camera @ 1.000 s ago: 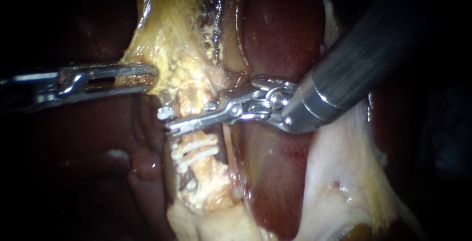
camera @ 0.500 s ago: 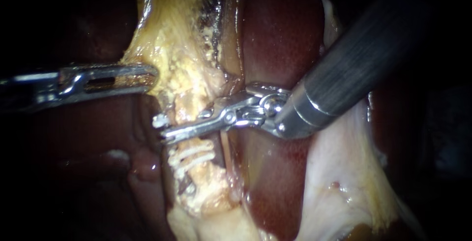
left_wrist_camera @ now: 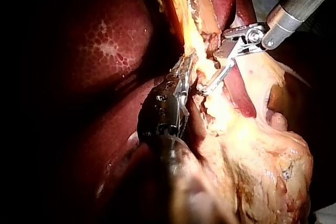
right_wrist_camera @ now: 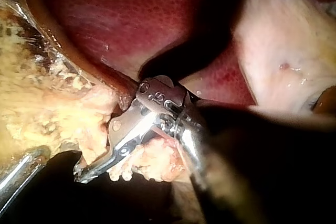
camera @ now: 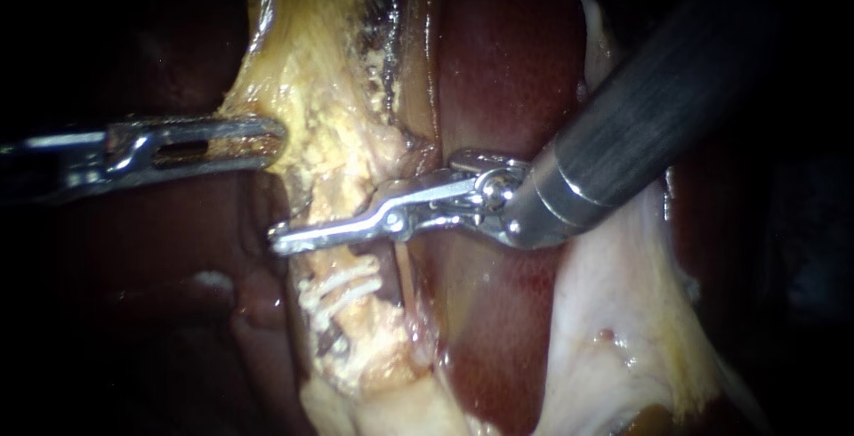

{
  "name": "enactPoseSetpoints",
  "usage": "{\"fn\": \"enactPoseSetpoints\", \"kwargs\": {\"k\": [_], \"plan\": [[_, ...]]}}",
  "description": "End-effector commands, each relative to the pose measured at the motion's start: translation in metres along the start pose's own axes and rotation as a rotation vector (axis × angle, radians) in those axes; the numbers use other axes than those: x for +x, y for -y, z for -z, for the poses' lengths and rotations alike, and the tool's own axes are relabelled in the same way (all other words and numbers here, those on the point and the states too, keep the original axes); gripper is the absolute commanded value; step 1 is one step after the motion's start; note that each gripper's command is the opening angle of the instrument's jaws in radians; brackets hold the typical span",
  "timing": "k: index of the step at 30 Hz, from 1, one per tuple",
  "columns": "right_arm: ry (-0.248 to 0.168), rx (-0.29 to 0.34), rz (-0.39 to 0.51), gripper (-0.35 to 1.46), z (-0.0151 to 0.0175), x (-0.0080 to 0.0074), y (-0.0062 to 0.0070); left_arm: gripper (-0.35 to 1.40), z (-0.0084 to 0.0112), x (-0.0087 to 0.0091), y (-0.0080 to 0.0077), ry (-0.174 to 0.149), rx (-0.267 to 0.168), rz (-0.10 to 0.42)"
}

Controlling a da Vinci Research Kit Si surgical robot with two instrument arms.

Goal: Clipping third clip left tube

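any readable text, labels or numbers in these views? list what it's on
Right instrument: small stamped marks on the hinge block behind its jaws, roughly "52" or "S2".
Left instrument: no text visible.
Clips and liver: no text.
No other labels, brands or signs in any view.
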Motion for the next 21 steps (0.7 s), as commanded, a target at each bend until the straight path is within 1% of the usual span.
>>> {"fn": "enactPoseSetpoints", "kwargs": {"k": [1,21], "plan": [[0.000,0.002,0.001,-0.35,-0.0001,-0.0001,0.0000,-0.35,0.0000,0.0000,0.0000,0.000,0.000,0.000],[0.003,0.004,0.002,-0.35,-0.0001,-0.0002,0.0000,-0.35,0.0001,0.0000,0.0001,0.000,0.000,0.000]]}}
